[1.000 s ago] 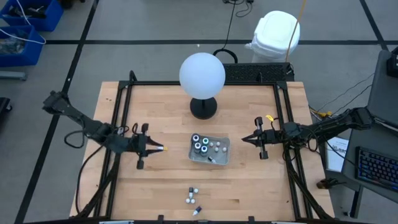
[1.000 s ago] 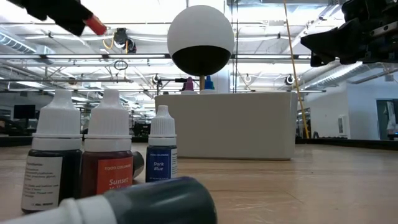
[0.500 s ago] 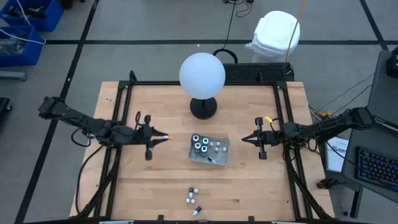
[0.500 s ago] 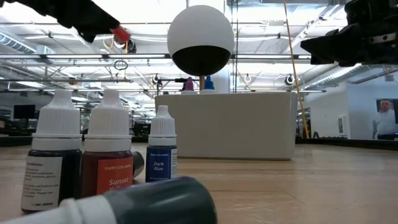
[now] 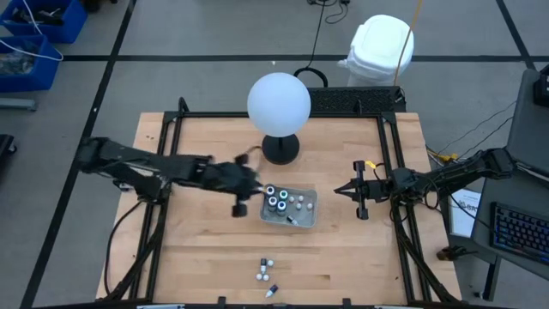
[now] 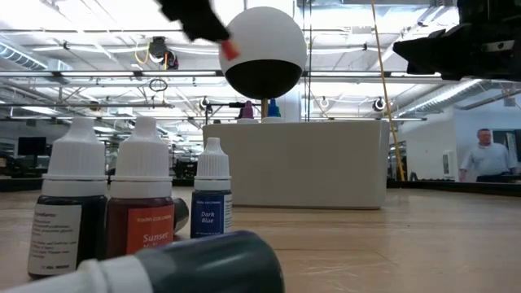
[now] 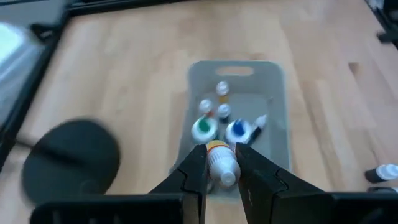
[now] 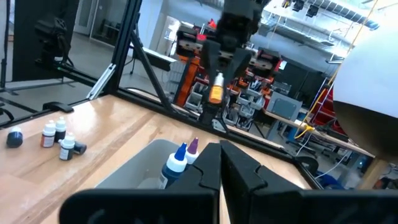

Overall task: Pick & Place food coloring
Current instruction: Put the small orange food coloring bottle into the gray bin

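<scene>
The food coloring is a set of tiny bottles. Several stand in the grey tray [image 5: 302,214] at mid-table, among them green- and blue-topped ones [image 7: 219,127]. A few more stand or lie loose by the near edge [image 5: 265,271] [image 6: 142,203]. One orange bottle [image 7: 217,155] is in my left gripper [image 7: 221,152], which hangs over the tray's left end [image 5: 255,185] and shows from afar in the right wrist view [image 8: 217,65]. My right gripper [image 5: 337,192] waits shut to the right of the tray, holding nothing. My left gripper pinches the orange bottle between its two fingers by the white cap end [image 7: 226,175]. The orange body [image 8: 215,93] sticks out past the fingertips. The fingers slant down from the table's left, along the bottle. The bottle is lifted clear, above the tray's left end.
A big white globe [image 5: 279,103] on a black base [image 5: 280,149] stands just beyond the tray. Black frame rails [image 5: 168,146] run along the table's left, right and far sides. A person [image 6: 484,159] stands in the room behind.
My left gripper has swung from the table's left side toward the tray, tipping further down. It has stayed shut on the orange bottle, which has travelled with it, clear of the table. The right gripper has stayed in place.
</scene>
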